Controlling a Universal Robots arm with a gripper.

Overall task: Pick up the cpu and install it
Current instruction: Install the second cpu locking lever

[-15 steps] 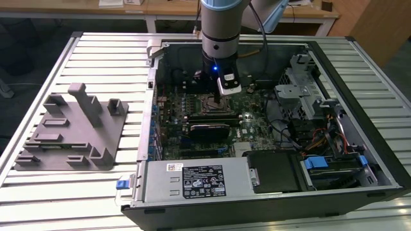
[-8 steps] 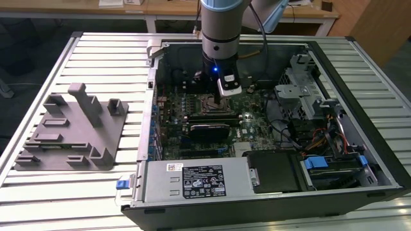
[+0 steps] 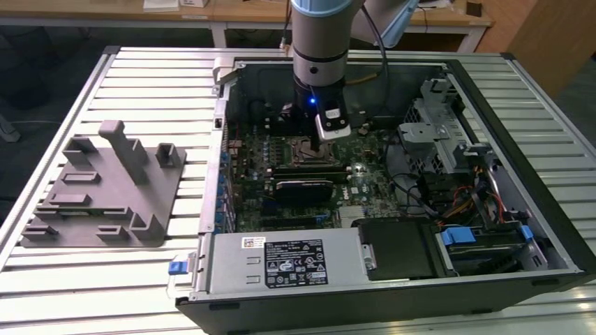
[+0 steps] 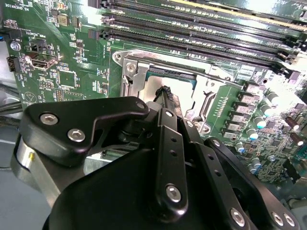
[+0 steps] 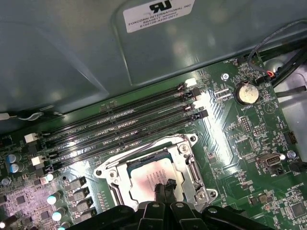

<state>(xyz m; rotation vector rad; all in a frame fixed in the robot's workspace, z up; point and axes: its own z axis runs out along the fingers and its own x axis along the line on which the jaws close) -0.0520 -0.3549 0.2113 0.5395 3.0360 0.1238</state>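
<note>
The open computer case (image 3: 521,230) fills the centre and right of the exterior view, lying on a slatted metal table (image 3: 112,279); a grey plastic tray (image 3: 102,202) with upright posts sits at the left of that frame. Inside the case, the green motherboard (image 3: 308,174) spans the middle, its memory slots (image 5: 124,127) running across the centre of the first wrist view. The arm's gripper (image 5: 164,188) hangs over the metal-framed socket (image 5: 189,165), at the bottom centre of the first wrist view. Its fingertips are drawn together to a narrow point with nothing visible between them. The cpu (image 5: 148,175) lies flat within the socket frame, just beneath those tips; whether they touch its silvery plate I cannot tell. The risk, as I judge it, is the chip resting slightly skewed: any downward press from the tips could then bend the contacts beneath, and a sideways drag could shift it out of its seat.
</note>
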